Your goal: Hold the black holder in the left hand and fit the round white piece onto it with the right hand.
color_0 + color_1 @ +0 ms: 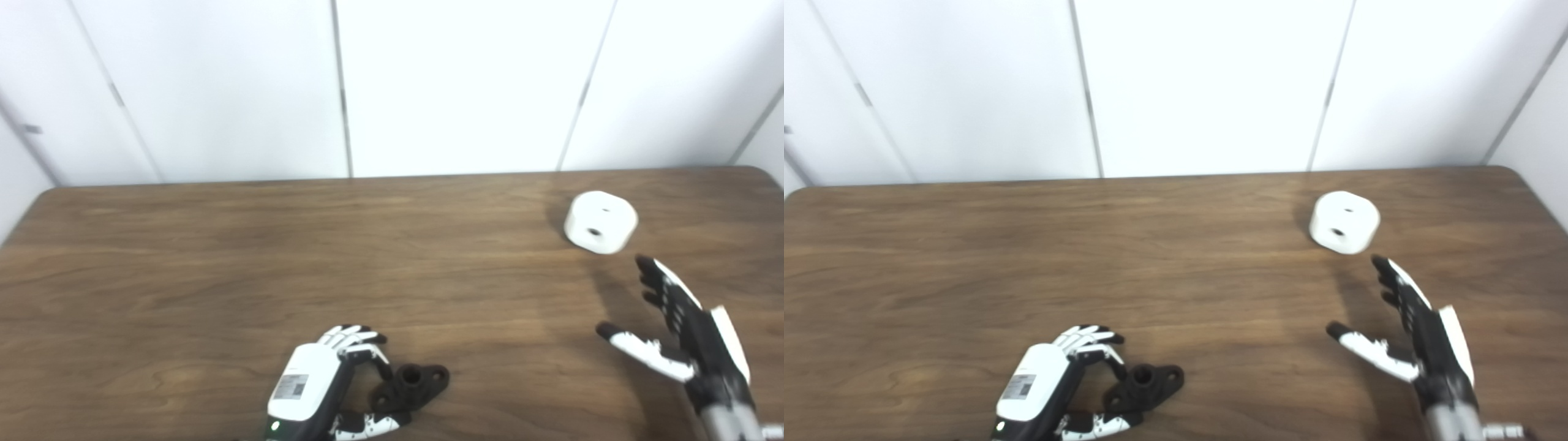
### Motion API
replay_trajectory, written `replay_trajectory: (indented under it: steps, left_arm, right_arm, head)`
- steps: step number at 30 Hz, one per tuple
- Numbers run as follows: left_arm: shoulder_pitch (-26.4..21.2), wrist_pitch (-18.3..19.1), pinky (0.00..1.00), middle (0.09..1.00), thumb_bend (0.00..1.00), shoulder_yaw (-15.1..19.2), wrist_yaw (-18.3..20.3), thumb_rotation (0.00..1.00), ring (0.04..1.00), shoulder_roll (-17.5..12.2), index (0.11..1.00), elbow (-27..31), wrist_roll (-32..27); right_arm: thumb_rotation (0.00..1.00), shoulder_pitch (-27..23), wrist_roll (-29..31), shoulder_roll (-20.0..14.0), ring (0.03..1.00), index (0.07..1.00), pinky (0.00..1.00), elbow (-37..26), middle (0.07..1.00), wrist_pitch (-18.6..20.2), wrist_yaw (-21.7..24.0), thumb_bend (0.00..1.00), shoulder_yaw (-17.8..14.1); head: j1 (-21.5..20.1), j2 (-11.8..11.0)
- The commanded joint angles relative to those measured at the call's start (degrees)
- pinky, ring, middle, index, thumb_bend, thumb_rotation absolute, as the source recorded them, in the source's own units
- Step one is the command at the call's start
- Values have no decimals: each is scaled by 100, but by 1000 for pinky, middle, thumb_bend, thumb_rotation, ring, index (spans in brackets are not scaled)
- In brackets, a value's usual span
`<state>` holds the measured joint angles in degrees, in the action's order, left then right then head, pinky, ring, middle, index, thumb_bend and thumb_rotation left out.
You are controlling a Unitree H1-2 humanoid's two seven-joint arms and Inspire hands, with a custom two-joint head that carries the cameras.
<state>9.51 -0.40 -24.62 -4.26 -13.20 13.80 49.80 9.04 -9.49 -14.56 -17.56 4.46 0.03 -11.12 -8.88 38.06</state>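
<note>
A: While the left hand was curling around the black holder, did it actually have a grip?
B: Couldn't tell. Fingers were bent over the holder's far-left side, thumb under its near edge, part sat between them on the table. Contact or a small gap, the views didn't settle it. Holder's bore faced up, flange stuck out beyond the fingertips.
A: Right hand?
B: Empty, fingers spread and straight, thumb out to the side. Round white piece lay just past its fingertips, not touching, near the table's far right.
A: Piece orientation?
B: Upright, flat face up, a small hole showing on it and a larger dark one on the side wall toward the cameras.
A: So the step was the reach?
B: My read, yes. To do it well: keep the spread wide, bring fingers over the far side of the rim and thumb onto the near side, close on the curved wall, not the face. Leave the holes uncovered so they could be lined up with the holder's boss later.
A: Risk?
B: Fingertips nudging it first. A round piece would probably roll or skid away.
</note>
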Motion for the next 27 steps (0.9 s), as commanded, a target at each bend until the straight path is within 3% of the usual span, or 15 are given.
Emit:
replay_trajectory:
  steps: [1,5,8,11,14,22,27]
  left_arm:
    - [145,123,860,773,519,3,119,47,846,-42,487,-262,202]
    - [200,55,837,762,520,34,34,47,830,-75,487,-280,256]
    - [236,81,830,760,520,81,125,47,827,-123,487,-214,209]
    - [275,155,845,769,519,130,272,46,839,-163,487,-120,141]
    - [303,168,856,775,519,189,352,45,847,-184,487,-92,90]
    - [320,32,868,778,519,286,386,46,853,-298,487,-180,-9]
    - [344,26,876,781,519,334,453,45,861,-316,488,-160,-34]
  right_arm:
    - [320,-242,-140,-122,894,866,854,-191,901,20,-119,775,-98]
    - [301,-609,-432,-290,916,870,920,-146,907,274,-151,777,-154]
    - [310,-865,-672,-400,912,870,909,-88,902,391,-176,794,-174]
    - [333,-1156,-937,-579,892,880,862,2,892,611,-159,827,-156]
    - [374,-1386,-1249,-743,821,888,730,67,865,833,-137,842,-86]
    - [352,-2102,-1556,-1019,915,876,902,620,916,1153,-86,849,46]
    - [379,-2593,-1920,-1228,928,874,889,1001,929,1485,59,859,365]
  head:
    - [-123,-32]
    - [-329,-107]
    - [-477,-169]
    - [-590,-210]
    - [-699,-254]
    - [-863,-302]
    - [-935,-314]
